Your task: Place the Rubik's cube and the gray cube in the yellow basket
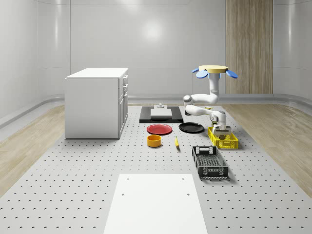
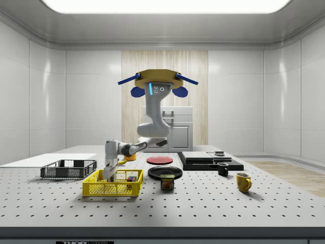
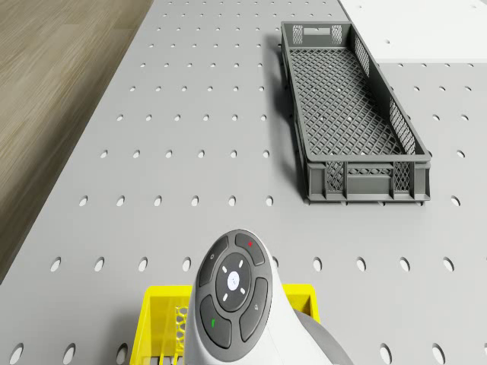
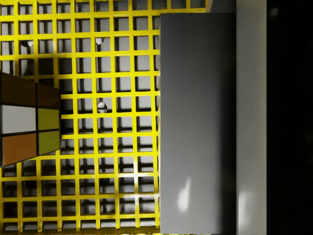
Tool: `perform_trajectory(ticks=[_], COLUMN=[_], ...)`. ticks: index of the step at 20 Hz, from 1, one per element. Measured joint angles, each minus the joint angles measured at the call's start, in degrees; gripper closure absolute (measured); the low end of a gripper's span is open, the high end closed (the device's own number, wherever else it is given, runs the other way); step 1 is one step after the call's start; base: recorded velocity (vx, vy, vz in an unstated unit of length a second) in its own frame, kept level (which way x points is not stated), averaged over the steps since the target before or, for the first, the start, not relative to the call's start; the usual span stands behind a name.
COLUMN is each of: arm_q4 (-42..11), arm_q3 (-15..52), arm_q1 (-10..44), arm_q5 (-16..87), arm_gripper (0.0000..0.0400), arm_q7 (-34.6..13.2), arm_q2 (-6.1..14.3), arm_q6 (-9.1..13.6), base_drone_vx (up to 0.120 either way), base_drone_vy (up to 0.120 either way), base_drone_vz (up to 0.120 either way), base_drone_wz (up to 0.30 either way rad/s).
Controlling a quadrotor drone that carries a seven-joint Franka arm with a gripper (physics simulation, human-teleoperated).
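Two task items sit within the yellow plastic lattice basket (image 1: pixel 223 138), right of centre in the whole-scene view on the perforated grey tabletop (image 1: pixel 87 165). The multicoloured Rubik's cube (image 4: pixel 28 120) rests on the basket floor, showing brown, white, orange and yellow-green facets. The plain matte gray cube (image 4: pixel 198 122) is low inside the basket, apparently gripped by the pincer (image 2: pixel 108 174) for release. The robot arm is over the basket, reaching down.
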State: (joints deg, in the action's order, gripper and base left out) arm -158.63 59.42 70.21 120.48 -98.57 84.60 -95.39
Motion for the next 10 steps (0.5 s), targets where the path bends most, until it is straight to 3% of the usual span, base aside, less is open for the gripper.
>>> perform_trajectory(ticks=[2, 5, 10], arm_q4=[0.22, 0.82, -0.17], arm_q3=[-0.83, -1.22, 0.91], arm_q1=[1.91, 1.35, 0.29], arm_q5=[0.87, 0.97, -1.16], arm_gripper=[0.0149, 0.007, 0.002], arm_q7=[-3.93, -1.37, 0.06], arm_q2=[0.98, 1.1, 1.49], arm_q6=[-1.13, -1.82, -1.07], base_drone_vx=[0.0, 0.0, 0.0], base_drone_vy=[0.0, 0.0, 0.0], base_drone_vz=[0.0, 0.0, 0.0], base_drone_wz=[0.0, 0.0, 0.0])
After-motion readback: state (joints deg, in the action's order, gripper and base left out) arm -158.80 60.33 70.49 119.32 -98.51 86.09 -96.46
